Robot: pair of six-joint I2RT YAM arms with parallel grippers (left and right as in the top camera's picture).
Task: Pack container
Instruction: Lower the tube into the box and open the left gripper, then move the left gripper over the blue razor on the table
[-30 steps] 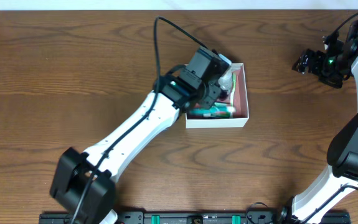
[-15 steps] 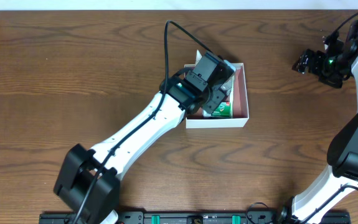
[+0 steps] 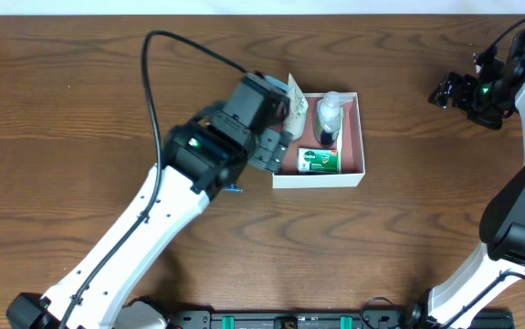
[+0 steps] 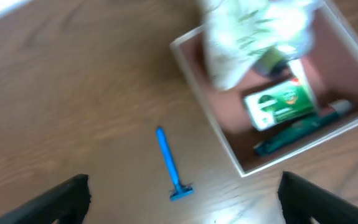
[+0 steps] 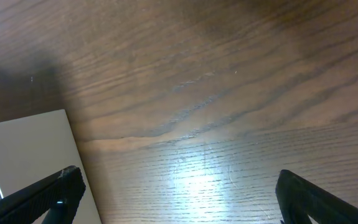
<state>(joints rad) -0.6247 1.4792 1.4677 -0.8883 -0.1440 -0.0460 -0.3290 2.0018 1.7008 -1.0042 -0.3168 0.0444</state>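
Okay, overhead: the container [image 3: 318, 180] sits on the wooden table [image 3: 70, 91], right of centre and toward the far edge. Inside it are a clear bottle [image 3: 330, 113] at the far side and a green packet [image 3: 320, 162] along the near wall. A pale crinkly pouch [image 3: 296, 95] sticks up at the far-left corner. The left gripper [image 3: 274, 146] hangs just beside the box's left wall, outside it. A blue razor [image 3: 233, 189] peeks out on the table under that arm, near the box's near-left corner. The right gripper [image 3: 446, 91] is well apart, near the table's far right edge.

Left wrist: blurry. The two dark fingers [image 4: 66, 198] sit at the bottom corners, spread wide with nothing between them, so the claw is released. The razor lies flat on the wood, left of the box and apart from it. In the box the packet rests beside a dark green tube [image 4: 297, 129], and the pouch leans over the far corner, covering part of the bottle.

Right wrist: fingers [image 5: 57, 194] are again wide apart and empty over bare wood, released. A flat white slab [image 5: 29, 146] shows at the left edge; can't tell what it is.
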